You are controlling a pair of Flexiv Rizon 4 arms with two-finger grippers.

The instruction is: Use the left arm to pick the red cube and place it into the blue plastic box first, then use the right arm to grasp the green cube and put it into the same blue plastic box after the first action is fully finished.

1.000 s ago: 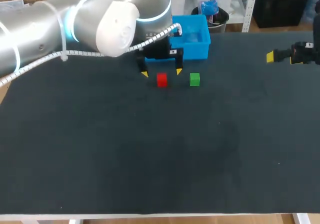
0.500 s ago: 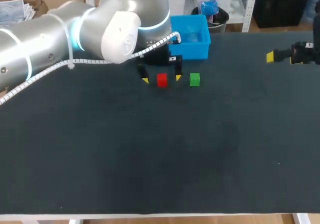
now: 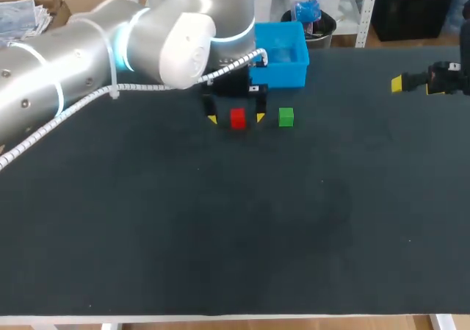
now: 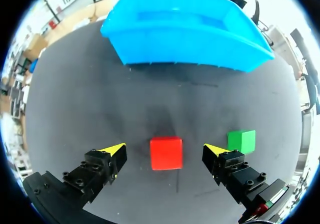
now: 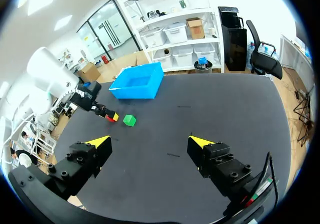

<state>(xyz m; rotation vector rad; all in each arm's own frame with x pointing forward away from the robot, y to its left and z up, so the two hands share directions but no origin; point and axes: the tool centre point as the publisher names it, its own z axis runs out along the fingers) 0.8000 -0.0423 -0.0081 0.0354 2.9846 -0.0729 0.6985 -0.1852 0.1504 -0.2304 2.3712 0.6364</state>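
While the left arm comes in from the left side of the worktop and is stretched toward the far edge, its wrist is bent down and the left claw is held over the red cube. The fingers are set wide apart. In the left wrist view one yellow tip is seen on each side of the cube, level with it, with a gap of bare worktop on both sides. No contact is seen, so nothing is gripped.

The red cube is sitting flat on the worktop, near the far edge and a little left of the middle. The green cube is noted just beside it toward the right, apart from it and outside the claw's right finger. The blue box is found beyond both cubes, against the far edge and close behind the left wrist. Its inside is only partly shown, and no cube is seen in the part that shows.

The right arm is seen only at the right edge, toward the far right corner, well apart from the cubes. The right claw is held above the worktop, pointing across it toward the box, with its fingers spread and nothing between them.
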